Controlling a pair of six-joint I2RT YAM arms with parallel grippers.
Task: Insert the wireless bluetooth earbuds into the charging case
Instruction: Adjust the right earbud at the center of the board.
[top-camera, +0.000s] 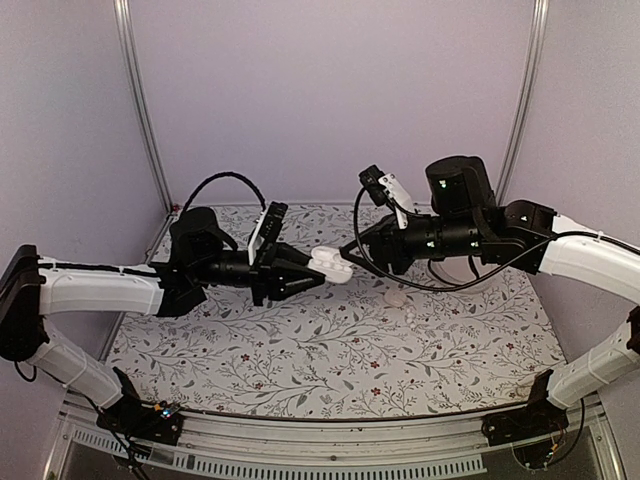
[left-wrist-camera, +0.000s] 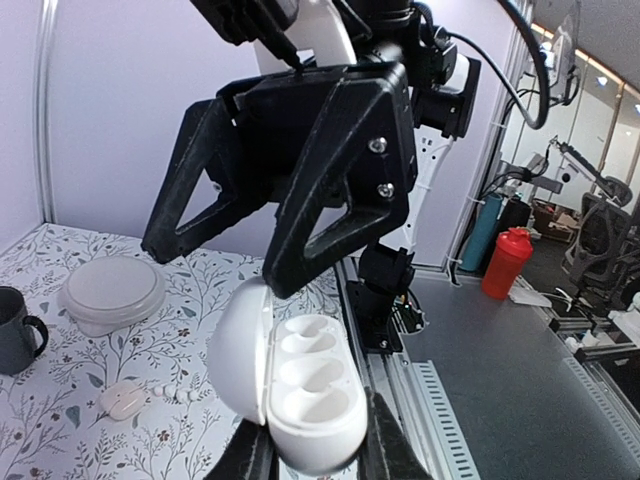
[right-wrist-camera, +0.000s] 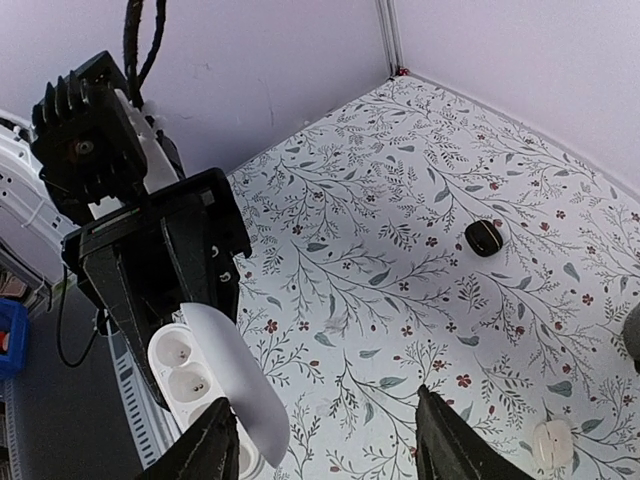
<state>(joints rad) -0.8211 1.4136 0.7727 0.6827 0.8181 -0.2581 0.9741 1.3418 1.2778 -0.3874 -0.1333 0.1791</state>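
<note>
charging case (left-wrist-camera: 300, 390) tight in left end effector (left-wrist-camera: 315, 452); right end effector (right-wrist-camera: 325, 440) agape; right-wrist-only black item (right-wrist-camera: 485, 237)

The left gripper (top-camera: 300, 275) and right gripper (top-camera: 350, 250) stand nose to nose above mid-surface (top-camera: 300, 370), the open charging case (top-camera: 331, 266) filling the gap between them. Under the right arm an earbud (top-camera: 397, 297), a lidded container (left-wrist-camera: 112, 290) and a mug (left-wrist-camera: 15, 330) stand in the way; the near half offers open passage
</note>
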